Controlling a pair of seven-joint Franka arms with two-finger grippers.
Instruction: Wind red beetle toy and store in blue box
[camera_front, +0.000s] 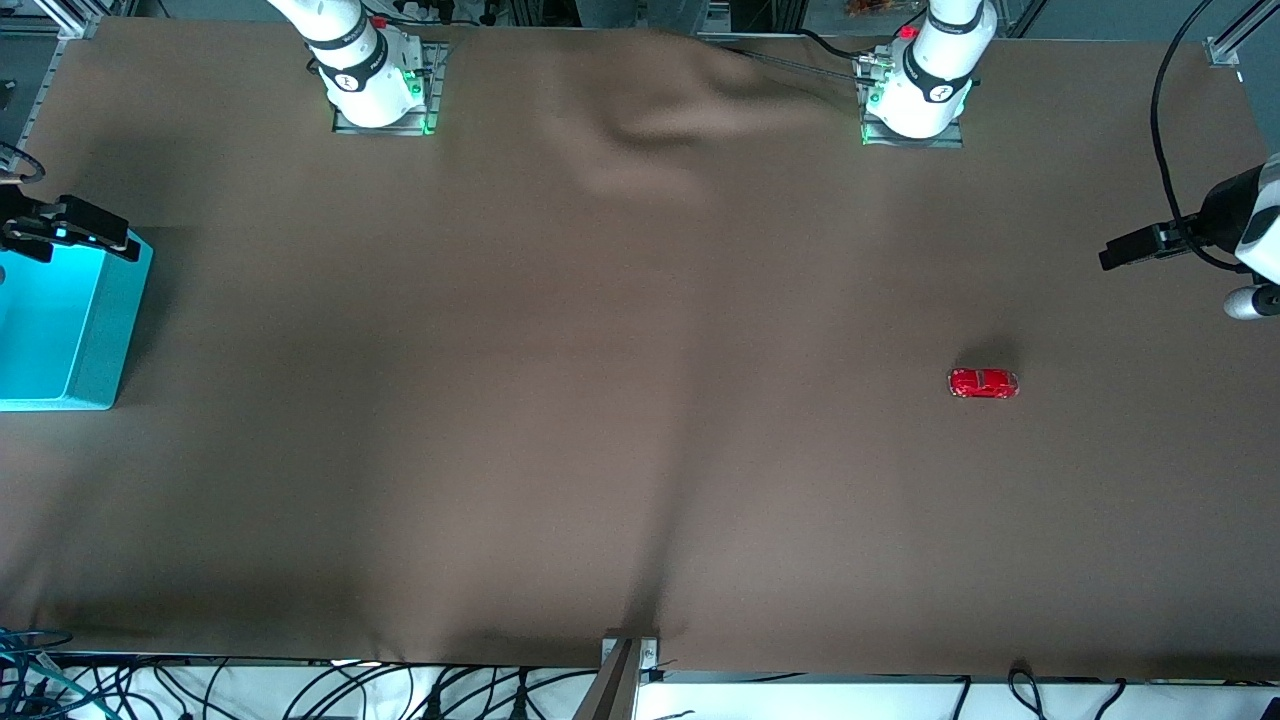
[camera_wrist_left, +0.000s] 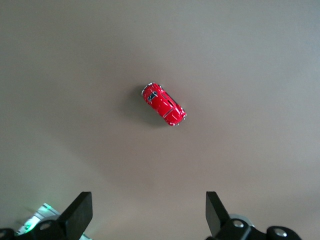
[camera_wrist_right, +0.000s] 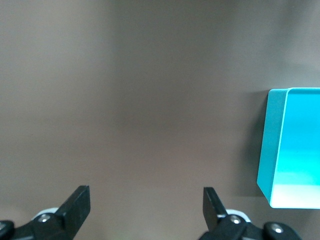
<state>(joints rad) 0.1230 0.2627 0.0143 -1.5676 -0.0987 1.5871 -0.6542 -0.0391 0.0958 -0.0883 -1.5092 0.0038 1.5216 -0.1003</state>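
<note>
Front view: a brown cloth-covered table (camera_front: 600, 400) with both arm bases along its top edge and one gripper at each end.
Left gripper: (camera_front: 1125, 250) hangs in the air at the left arm's end of the table, empty, its two black fingers spread wide; in the left wrist view (camera_wrist_left: 148, 215) the fingertips (camera_wrist_left: 80, 212) stand well apart with only bare cloth between them.
Red beetle toy: (camera_front: 984, 383) sits on its wheels on the cloth, well apart from the left gripper, toward the table's middle from it and untouched; in the left wrist view (camera_wrist_left: 163, 104) it lies ahead of the open fingers, roughly centred between their lines and turned at a slant to them.
Right gripper: (camera_front: 75, 228) hovers over the edge of the blue box at the right arm's end of the table, empty, fingers spread; in the right wrist view (camera_wrist_right: 146, 212) the fingertips (camera_wrist_right: 77, 207) are wide apart over bare cloth.
Blue box: (camera_front: 120, 320) stands open-topped on the cloth under the right gripper, partly cut off by the picture's edge; in the right wrist view (camera_wrist_right: 272, 145) its corner lies off to one side of the fingers, bright cyan inside.
Toy and box: at the table's two ends, well apart; the toy is outside the box.
</note>
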